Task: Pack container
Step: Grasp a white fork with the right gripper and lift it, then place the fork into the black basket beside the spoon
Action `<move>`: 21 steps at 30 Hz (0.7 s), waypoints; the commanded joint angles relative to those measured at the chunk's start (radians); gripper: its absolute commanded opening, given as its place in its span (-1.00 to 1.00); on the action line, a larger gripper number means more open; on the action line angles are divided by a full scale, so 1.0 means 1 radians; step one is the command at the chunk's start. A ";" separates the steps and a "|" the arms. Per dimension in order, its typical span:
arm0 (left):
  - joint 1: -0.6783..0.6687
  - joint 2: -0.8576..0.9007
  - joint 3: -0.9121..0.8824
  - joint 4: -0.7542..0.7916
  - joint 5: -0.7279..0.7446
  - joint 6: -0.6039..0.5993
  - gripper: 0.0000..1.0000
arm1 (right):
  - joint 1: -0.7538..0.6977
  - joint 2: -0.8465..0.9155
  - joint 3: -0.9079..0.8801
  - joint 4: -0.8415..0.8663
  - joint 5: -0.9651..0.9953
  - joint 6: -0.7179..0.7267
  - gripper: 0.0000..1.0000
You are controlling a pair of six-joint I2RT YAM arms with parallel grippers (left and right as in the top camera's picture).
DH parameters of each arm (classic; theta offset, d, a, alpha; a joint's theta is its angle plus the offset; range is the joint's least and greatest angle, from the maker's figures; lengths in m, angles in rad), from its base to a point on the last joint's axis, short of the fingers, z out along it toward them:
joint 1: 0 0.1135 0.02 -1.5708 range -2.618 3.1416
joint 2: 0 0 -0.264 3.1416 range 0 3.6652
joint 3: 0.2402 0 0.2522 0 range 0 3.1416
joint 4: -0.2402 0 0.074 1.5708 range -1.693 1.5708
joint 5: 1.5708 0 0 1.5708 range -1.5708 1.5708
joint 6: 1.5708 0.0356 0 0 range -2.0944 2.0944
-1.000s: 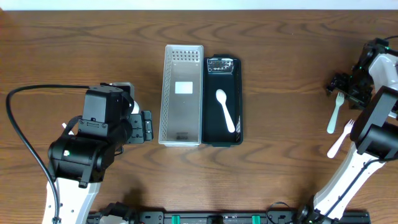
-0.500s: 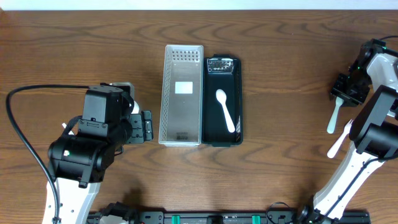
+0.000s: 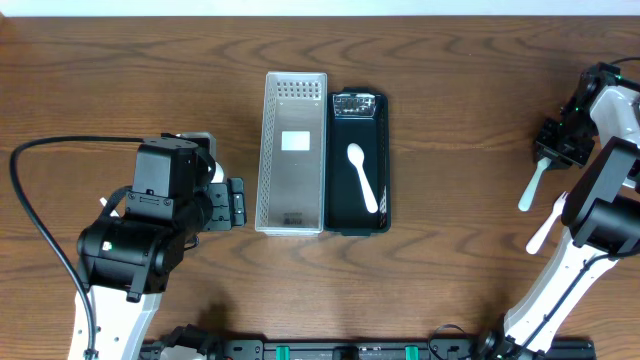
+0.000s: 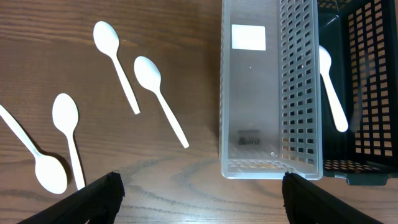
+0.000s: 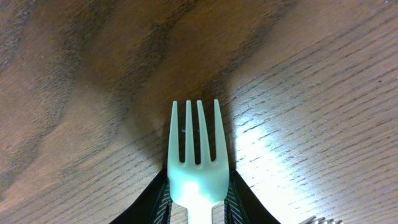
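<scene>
A clear slotted container (image 3: 293, 152) stands beside a black container (image 3: 357, 160) in the table's middle, and one white spoon (image 3: 361, 178) lies in the black one. At the far right, my right gripper (image 3: 553, 148) is shut on a pale green fork (image 3: 531, 188). The right wrist view shows the fork's head (image 5: 196, 155) pinched between both fingers (image 5: 152, 202), just over the wood. My left gripper (image 4: 202, 199) is open left of the containers, above bare table. Several white spoons (image 4: 158, 93) lie to its left.
A white fork (image 3: 547, 225) lies on the table just below the held one. The left arm's body (image 3: 150, 230) covers the loose spoons in the overhead view. The clear container (image 4: 267, 93) holds only a white label.
My right gripper has shut on the fork's head. The fork's handle has swung slightly to the left. The left arm has not moved.
</scene>
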 commanded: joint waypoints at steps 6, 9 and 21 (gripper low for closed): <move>0.002 0.003 0.010 -0.003 -0.008 0.003 0.68 | 0.094 -0.062 0.002 -0.042 -0.008 0.000 -0.67; 0.002 0.003 0.010 -0.003 -0.008 0.003 0.68 | 0.189 -0.176 0.005 -0.045 -0.023 0.001 -0.65; 0.002 0.003 0.010 -0.003 -0.008 0.003 0.68 | 0.729 -0.409 0.005 0.018 -0.039 0.184 -0.63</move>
